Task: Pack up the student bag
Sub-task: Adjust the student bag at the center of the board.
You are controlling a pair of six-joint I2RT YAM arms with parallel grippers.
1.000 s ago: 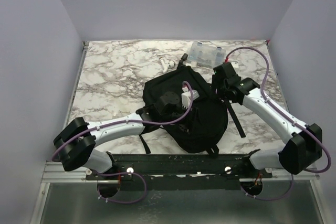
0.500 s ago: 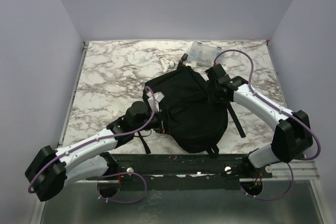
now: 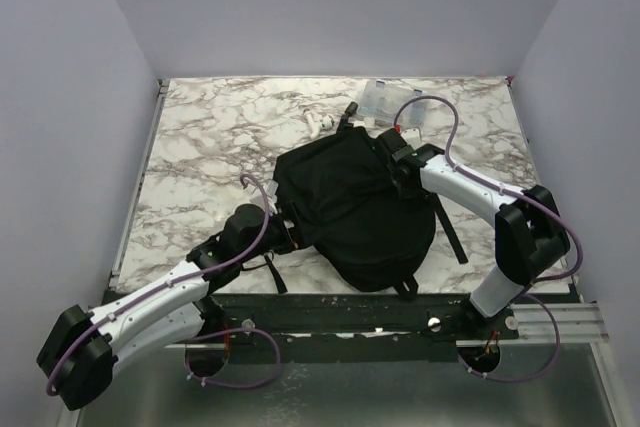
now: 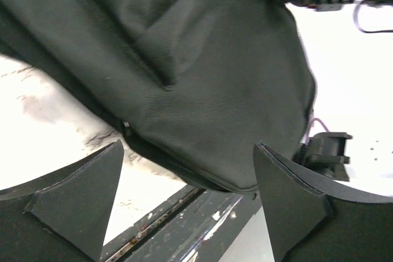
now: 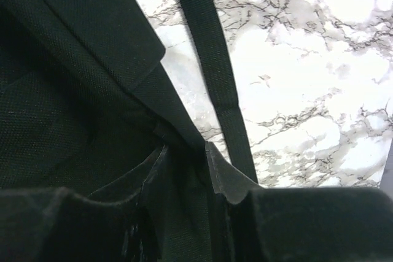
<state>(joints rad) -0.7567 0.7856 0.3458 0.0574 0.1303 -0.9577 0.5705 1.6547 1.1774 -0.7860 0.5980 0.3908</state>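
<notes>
The student bag (image 3: 350, 202), a black fabric backpack, lies flat in the middle of the marble table. My left gripper (image 3: 278, 234) is low at the bag's near left edge, open, with nothing between its fingers. In the left wrist view the left gripper (image 4: 188, 148) faces the student bag (image 4: 202, 72), whose rounded side fills the frame. My right gripper (image 3: 400, 172) is at the bag's upper right side. In the right wrist view the right gripper (image 5: 186, 146) has its fingers close together on a fold of the student bag (image 5: 67, 90).
A clear plastic compartment box (image 3: 390, 100) sits at the back of the table, with a small white object (image 3: 320, 122) to its left. A black strap (image 3: 450, 227) trails off the bag's right side, and the strap (image 5: 212, 47) crosses the marble. The black base rail (image 3: 340, 309) runs along the near edge.
My left arm drew back from over the bag to its near left edge, its jaws opening. My right gripper moved down onto the bag's upper right edge and narrowed on the fabric.
</notes>
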